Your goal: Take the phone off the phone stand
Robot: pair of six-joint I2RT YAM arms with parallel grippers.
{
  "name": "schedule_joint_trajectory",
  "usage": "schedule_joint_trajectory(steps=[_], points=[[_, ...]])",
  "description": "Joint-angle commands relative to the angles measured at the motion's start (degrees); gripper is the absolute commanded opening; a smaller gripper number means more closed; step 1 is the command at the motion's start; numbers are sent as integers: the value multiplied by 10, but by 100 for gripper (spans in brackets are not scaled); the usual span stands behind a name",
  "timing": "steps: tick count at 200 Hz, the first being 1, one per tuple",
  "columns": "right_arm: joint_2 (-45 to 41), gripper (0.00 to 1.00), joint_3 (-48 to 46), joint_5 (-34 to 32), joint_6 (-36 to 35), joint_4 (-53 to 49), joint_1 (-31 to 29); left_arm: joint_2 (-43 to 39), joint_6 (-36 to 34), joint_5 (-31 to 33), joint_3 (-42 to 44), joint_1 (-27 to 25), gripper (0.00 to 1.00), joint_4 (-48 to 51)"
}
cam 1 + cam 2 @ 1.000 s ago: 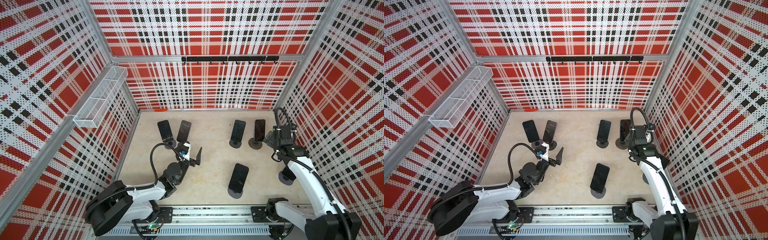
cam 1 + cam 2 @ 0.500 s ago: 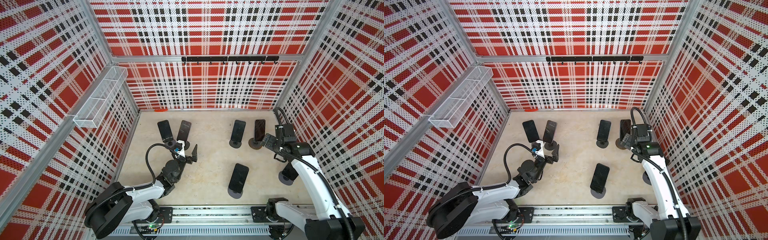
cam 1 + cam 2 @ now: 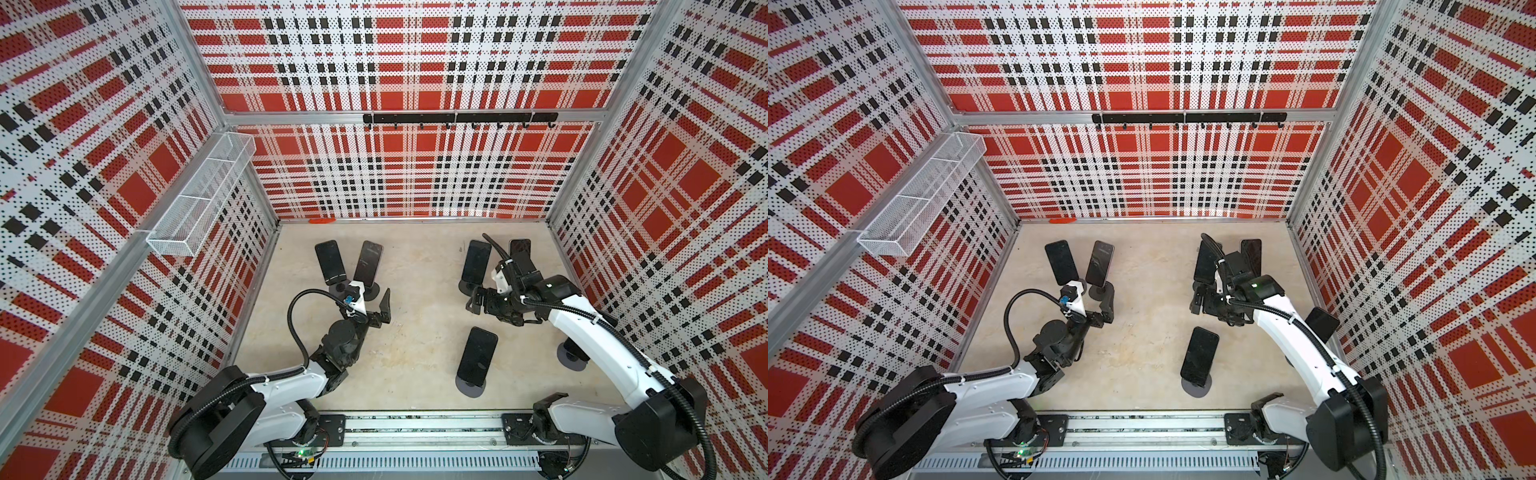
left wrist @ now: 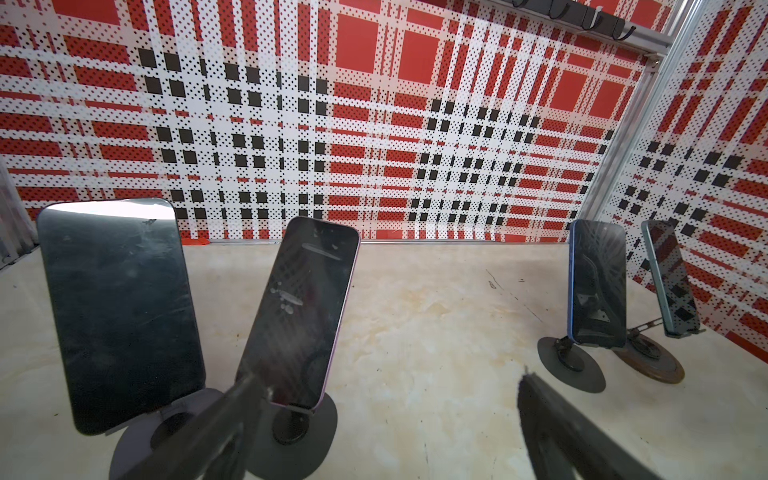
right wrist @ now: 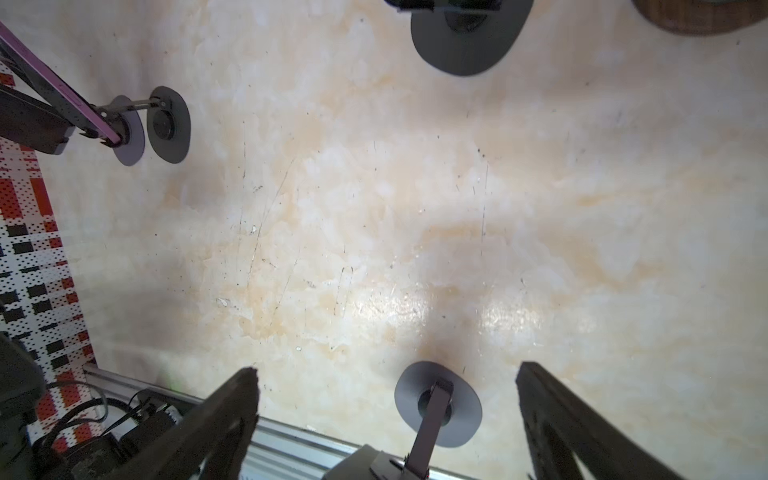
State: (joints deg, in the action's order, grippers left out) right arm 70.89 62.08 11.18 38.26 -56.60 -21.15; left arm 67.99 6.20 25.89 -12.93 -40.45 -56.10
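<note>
Left wrist view puts the left gripper (image 4: 386,376), jaws spread wide and empty, low by the purple-edged dark-screened phone (image 4: 303,307), which leans on its round dark-grey stand (image 4: 320,436); one finger (image 4: 224,411) crosses the phone's lower corner, contact unclear. Closing from this offset could shove the phone sideways, tip the light stand, or knock it into the larger black phone (image 4: 120,307) just beside. Right gripper (image 5: 388,368), equally wide, hovers over the beige floor (image 5: 374,208).

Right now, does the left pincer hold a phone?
No, the left pincer is open and empty; the purple phone rests on its stand.
</note>
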Motion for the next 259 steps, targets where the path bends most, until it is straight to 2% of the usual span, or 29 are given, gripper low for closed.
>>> schedule_joint_trajectory(steps=[1, 39, 68, 82, 176, 203, 235, 259], points=[[-5, 100, 8, 17, 43, -65, 1, -5, -1, 9, 8, 8, 98, -21], [4, 100, 23, 22, 43, -124, 0, 7, 10, 9, 5, 8, 98, -22], [-14, 100, -9, 131, 44, -75, -7, 5, 15, -12, 5, 10, 98, -22], [-34, 100, -20, 150, 41, -47, -9, -1, 14, -15, 9, 10, 98, -23], [-90, 100, -64, 129, 49, -66, -9, 0, 21, -57, 14, 11, 98, -39], [-103, 100, -94, 136, 37, -56, -10, -6, 29, -47, 33, 11, 98, -78], [-131, 100, -118, 143, 37, -53, -9, -29, 36, -22, 25, 10, 98, -48], [-151, 100, -117, 144, 39, -59, -10, -26, 38, -37, 12, 11, 98, -45]])
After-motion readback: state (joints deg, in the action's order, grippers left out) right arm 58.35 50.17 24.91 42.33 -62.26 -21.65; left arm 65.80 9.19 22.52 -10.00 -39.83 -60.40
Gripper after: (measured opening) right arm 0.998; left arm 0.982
